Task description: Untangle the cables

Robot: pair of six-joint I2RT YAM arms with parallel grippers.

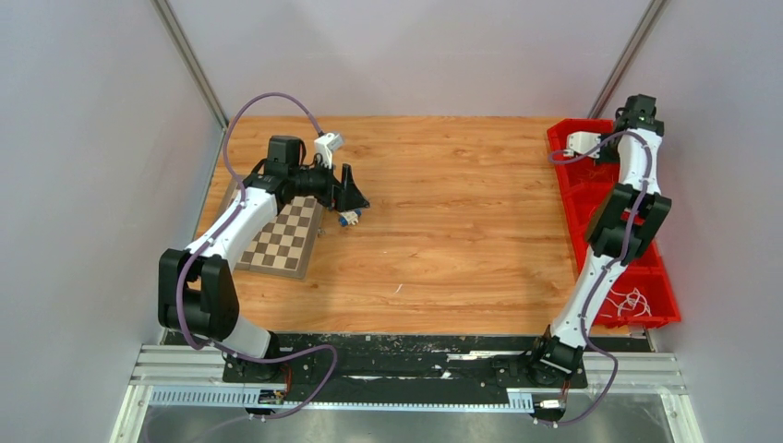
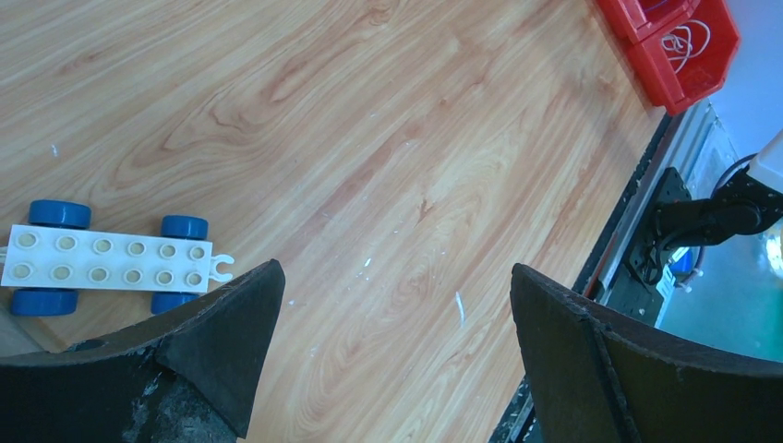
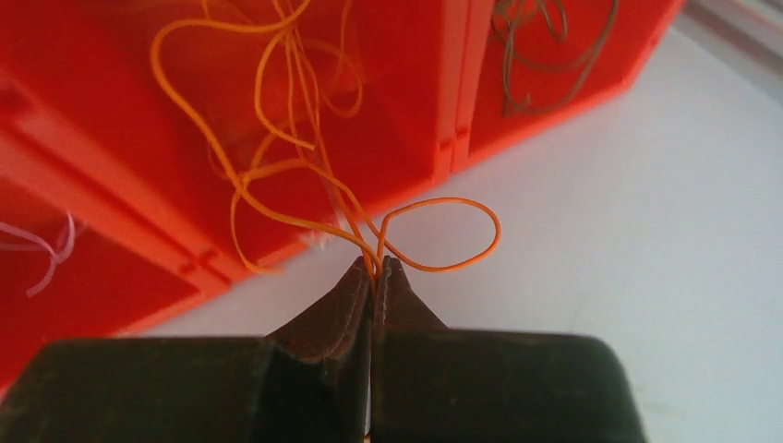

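Right pincer (image 3: 377, 268) is clamped tight on a thin orange cable (image 3: 443, 200), whose loops trail back over the red bin (image 3: 102, 231); a dark strand (image 3: 554, 55) sits in the next compartment, white ones (image 1: 632, 300) in the near-end one. Left pincer (image 2: 397, 277) just hangs wide open, holding nothing, over the table (image 2: 388, 138) beside a little wheeled toy brick (image 2: 111, 260).

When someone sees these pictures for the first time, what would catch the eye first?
The bright red bin along the right edge stands out most, and there the right gripper is shut on a thin orange cable trailing from it. On the left, the left gripper hangs open near a white toy chassis with blue wheels.
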